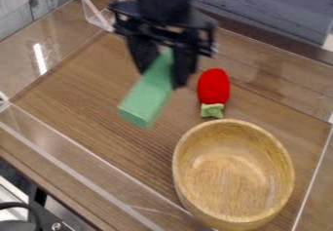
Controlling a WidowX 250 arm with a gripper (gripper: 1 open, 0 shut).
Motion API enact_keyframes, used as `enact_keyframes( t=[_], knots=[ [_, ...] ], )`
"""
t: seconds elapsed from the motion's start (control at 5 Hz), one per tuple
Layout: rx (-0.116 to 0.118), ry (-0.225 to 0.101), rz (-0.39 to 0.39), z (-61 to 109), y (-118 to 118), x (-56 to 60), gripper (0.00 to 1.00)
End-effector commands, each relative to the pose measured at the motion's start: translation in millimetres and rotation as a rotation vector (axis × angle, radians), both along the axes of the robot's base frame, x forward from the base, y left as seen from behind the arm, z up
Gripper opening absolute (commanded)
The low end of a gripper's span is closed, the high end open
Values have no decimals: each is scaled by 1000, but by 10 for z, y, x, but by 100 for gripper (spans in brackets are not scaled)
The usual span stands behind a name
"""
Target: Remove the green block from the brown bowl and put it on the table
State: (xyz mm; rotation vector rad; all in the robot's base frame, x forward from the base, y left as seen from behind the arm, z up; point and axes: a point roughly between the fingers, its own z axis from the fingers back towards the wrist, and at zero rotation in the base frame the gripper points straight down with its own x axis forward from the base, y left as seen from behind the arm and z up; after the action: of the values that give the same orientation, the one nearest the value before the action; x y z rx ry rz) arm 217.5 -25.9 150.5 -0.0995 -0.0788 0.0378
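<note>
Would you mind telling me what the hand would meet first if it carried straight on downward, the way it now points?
Probably the bare table. The hand holds the green block, whose lower end would touch down first, left of the strawberry toy and clear of the brown bowl; depth is uncertain.

The green block (152, 95), a plain light-green bar, hangs tilted with its upper end between the fingers (142, 52), clear of the table (78, 89). The brown bowl (236, 174), round light wood, sits empty below-right of the fingers.

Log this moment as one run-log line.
gripper: shut on green block | block: out of brown bowl, above table, not yet placed
</note>
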Motion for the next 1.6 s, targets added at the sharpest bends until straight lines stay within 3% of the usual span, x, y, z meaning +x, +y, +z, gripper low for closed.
enact_keyframes(
  t=[0.0,0.4,1.0,1.4],
  knots=[
    [25,-38,3,102,119,92,0],
    [55,-29,132,-39,280,237,0],
    [81,-32,33,144,161,309,0],
    [97,-25,-13,-98,22,359,0]
  ],
)
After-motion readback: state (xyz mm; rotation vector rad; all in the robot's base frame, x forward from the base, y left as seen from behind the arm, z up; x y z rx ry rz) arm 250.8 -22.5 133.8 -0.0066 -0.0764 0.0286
